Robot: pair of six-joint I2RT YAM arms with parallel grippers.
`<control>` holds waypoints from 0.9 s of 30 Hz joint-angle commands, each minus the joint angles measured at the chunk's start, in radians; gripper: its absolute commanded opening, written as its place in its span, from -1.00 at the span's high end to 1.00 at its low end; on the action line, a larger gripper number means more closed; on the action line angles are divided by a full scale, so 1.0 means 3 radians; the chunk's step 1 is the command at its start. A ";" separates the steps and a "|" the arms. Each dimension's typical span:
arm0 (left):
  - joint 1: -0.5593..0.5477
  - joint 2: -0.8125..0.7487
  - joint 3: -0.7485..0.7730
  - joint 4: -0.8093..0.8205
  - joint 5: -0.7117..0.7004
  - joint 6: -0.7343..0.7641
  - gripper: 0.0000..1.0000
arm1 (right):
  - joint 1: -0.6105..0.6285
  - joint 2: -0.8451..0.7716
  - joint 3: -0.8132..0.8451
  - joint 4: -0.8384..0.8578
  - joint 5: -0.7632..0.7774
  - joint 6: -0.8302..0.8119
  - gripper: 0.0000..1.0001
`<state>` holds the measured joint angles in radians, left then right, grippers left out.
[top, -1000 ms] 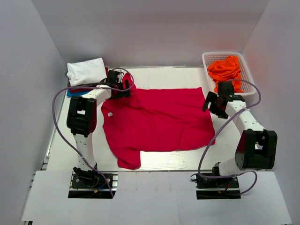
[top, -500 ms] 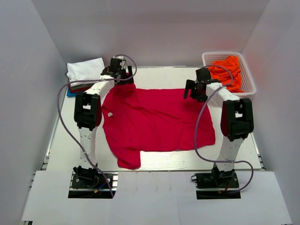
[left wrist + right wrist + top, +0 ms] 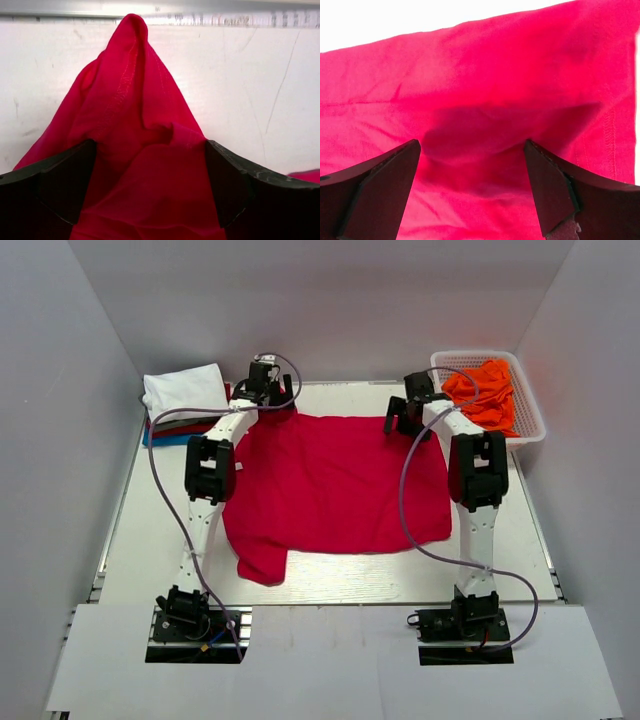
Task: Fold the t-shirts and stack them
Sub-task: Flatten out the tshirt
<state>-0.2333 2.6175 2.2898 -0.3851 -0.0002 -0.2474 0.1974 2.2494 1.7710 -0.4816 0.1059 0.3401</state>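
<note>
Both arms reach to the far edge of the crimson t-shirt, which lies spread across the middle of the surface. One sleeve is crumpled at its far left corner.

The left end effector stands fully open with a raised peak of red cloth between its fingers, but it is not pinching anything. The right end effector is equally wide open and holds nothing, hovering over flat cloth just inside the hem.

The mismatch is my main worry. If I close now, the left side probably takes a thick bunch, while the right may catch one thin layer or slide off the flat fabric. A lift would then pull the shirt crooked and the fold would come out skewed.

Going too low on the right could also scrape the fingertips on the surface.

Clearance is tight on both sides. The folded pile topped by the white t-shirt sits just beside the left arm, and the basket of orange t-shirts is close to the right arm. A wide swing could knock either one.

The crumpled sleeve may also drag underneath and spoil the fold.
</note>
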 commanded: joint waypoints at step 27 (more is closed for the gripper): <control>-0.0046 -0.5138 -0.4609 -0.1027 0.0061 -0.1624 -1.00 | 0.0477 -0.2660 -0.2465 0.0542 -0.0455 -0.0004 -0.81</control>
<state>-0.2474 1.2251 1.1431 -0.5598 -0.0196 -0.5537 0.3462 1.4879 1.1538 -0.3481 -0.0196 0.2749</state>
